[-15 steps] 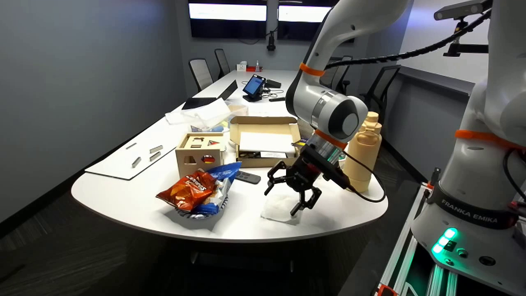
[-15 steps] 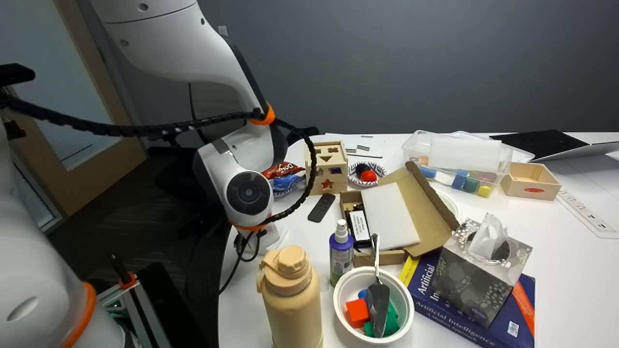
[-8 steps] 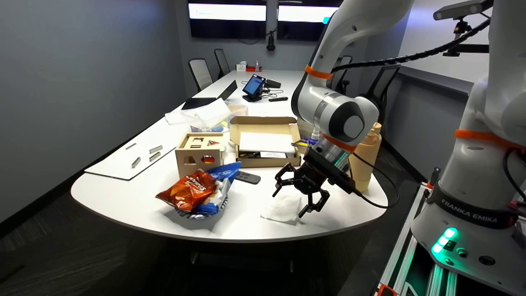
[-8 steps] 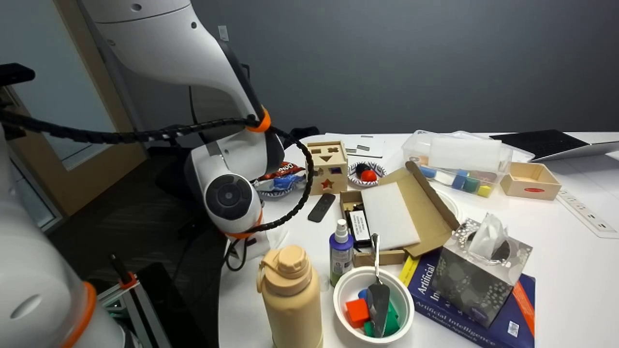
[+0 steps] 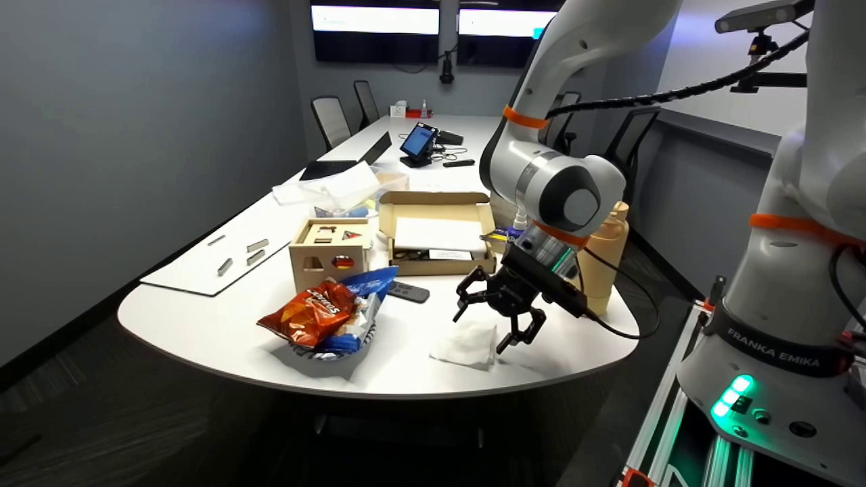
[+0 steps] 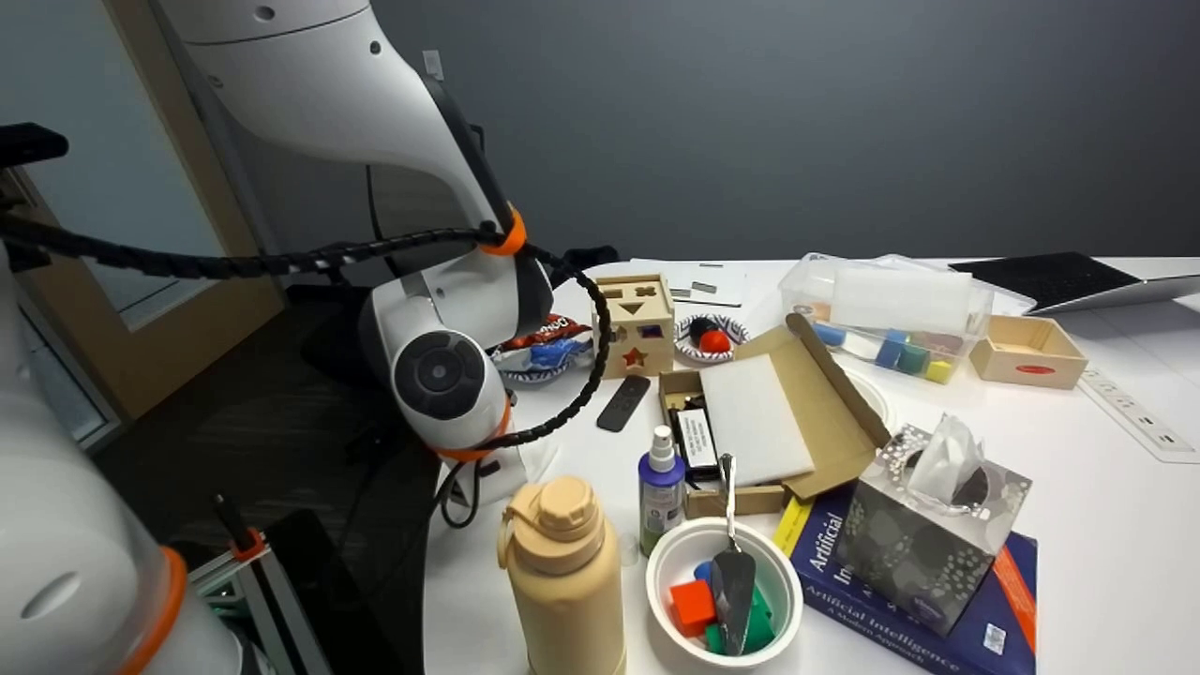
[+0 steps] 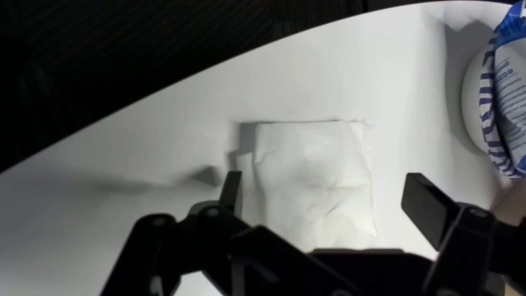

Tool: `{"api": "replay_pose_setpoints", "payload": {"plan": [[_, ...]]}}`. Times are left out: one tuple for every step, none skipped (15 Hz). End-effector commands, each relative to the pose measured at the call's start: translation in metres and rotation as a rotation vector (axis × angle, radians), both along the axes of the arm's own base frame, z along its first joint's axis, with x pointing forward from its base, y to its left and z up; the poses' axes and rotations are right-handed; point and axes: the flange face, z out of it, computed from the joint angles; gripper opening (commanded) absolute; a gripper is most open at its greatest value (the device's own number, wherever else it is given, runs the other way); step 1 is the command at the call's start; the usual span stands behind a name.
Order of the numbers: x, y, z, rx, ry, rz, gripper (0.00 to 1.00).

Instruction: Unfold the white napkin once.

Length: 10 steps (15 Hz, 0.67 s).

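If lowered too far before closing, might pinch every layer of the white napkin (image 7: pixel 308 181) below the wide-spread, empty Robotiq gripper (image 5: pixel 477 335).

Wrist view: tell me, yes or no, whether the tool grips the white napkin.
No, the tool stands wide open, the white napkin lying on the table.

The gripper (image 5: pixel 478 335) has shifted, the orange snack bag (image 5: pixel 310 314) now farther from it, the cream bottle (image 6: pixel 568 581) nearer.
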Motion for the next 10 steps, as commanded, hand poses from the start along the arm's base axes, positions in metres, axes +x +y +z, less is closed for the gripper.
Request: {"api": "replay_pose_setpoints", "payload": {"plan": [[-0.001, 0.002, 0.011, -0.019, -0.043, 0.021, 1.00], [0.000, 0.003, 0.012, -0.016, -0.051, 0.031, 1.00], [0.001, 0.003, 0.013, -0.016, -0.058, 0.039, 1.00], [0.003, 0.004, 0.013, -0.017, -0.064, 0.046, 1.00], [0.004, 0.005, 0.014, -0.019, -0.069, 0.052, 1.00], [0.007, 0.005, 0.013, -0.023, -0.073, 0.057, 1.00], [0.008, 0.005, 0.013, -0.025, -0.076, 0.062, 1.00], [0.011, 0.006, 0.013, -0.027, -0.080, 0.067, 1.00], [0.013, 0.007, 0.013, -0.028, -0.082, 0.071, 1.00], [0.015, 0.008, 0.013, -0.029, -0.084, 0.077, 1.00]]}}
